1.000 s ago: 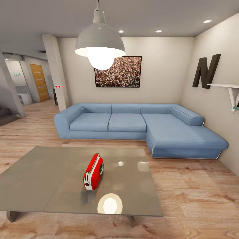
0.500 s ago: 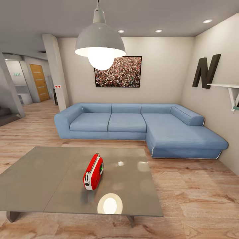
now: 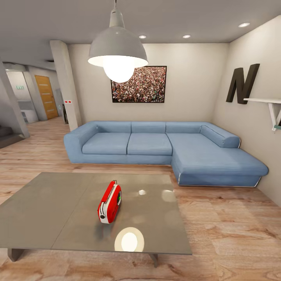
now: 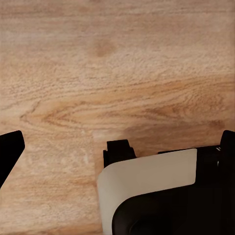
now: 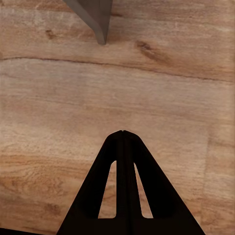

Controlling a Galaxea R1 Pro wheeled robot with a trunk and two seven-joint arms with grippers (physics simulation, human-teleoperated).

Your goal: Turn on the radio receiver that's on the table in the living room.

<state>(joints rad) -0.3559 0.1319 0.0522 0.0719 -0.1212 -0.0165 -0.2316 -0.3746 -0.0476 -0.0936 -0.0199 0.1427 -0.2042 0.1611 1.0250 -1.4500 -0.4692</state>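
Observation:
The radio receiver [image 3: 109,207] stands on the table [image 3: 50,210], near the middle of its glossy grey top and a little towards the front edge. It is red with white sides, and its green-centred dial faces right. Neither arm reaches over the table in the head view. In the left wrist view my left gripper [image 4: 117,142] hangs open over the wood floor, its dark fingertips [image 4: 10,152] far apart at the frame's edges. My right gripper [image 5: 122,133] is shut with nothing in it, its fingers meeting in a point above the floor.
A blue L-shaped sofa [image 3: 156,146] lines the far wall behind the table. A white pendant lamp [image 3: 117,50] hangs over the table. On the right wall are a dark letter N [image 3: 242,82] and a white shelf [image 3: 269,102]. A grey table leg [image 5: 95,17] shows beyond the right gripper.

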